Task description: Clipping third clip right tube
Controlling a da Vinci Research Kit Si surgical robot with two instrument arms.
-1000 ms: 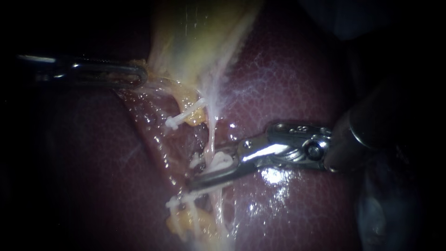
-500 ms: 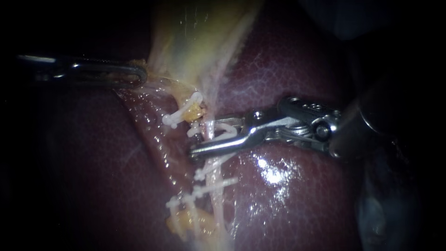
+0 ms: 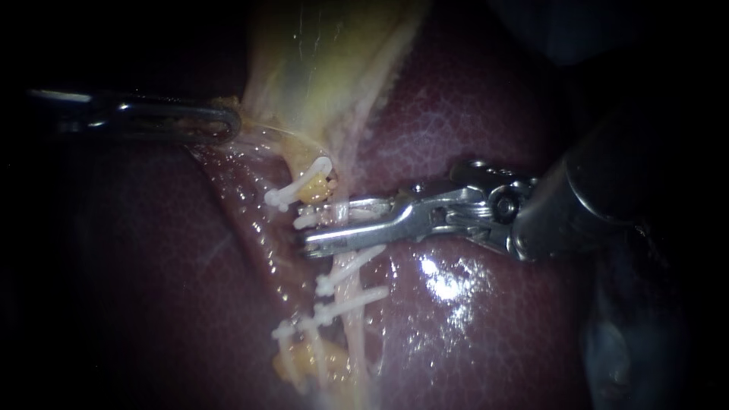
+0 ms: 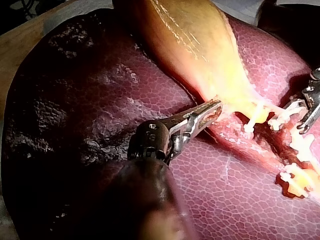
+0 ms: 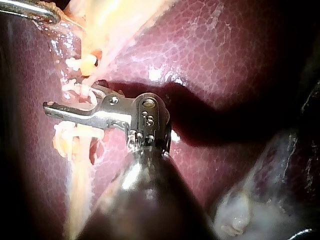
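A pale tube (image 3: 355, 345) runs down from the yellowish gallbladder (image 3: 319, 68) over the liver (image 3: 471, 129). My right instrument (image 3: 307, 230) reaches across it from the right. Its jaws straddle the tube, still open, with a white clip (image 3: 334, 219) between them. In the right wrist view the right instrument (image 5: 62, 102) sits just below an upper white clip (image 3: 292, 193). Two more white clips (image 3: 345, 267) cross the tube lower down. My left instrument (image 3: 228, 121) is shut on the gallbladder's edge, as the left wrist view shows for the left instrument (image 4: 212, 111).
Yellow fatty bits (image 3: 304, 364) and another white clip (image 3: 282, 331) lie at the tube's lower end. Wet, glistening liver surface (image 3: 448, 281) spreads under the right instrument's shaft. The left instrument's shaft (image 3: 91, 110) lies across the dark upper left.
My right instrument has moved up along the tube to just under the upper clip, then slid further left across it. Its jaws stand closer together. The left instrument has held still.
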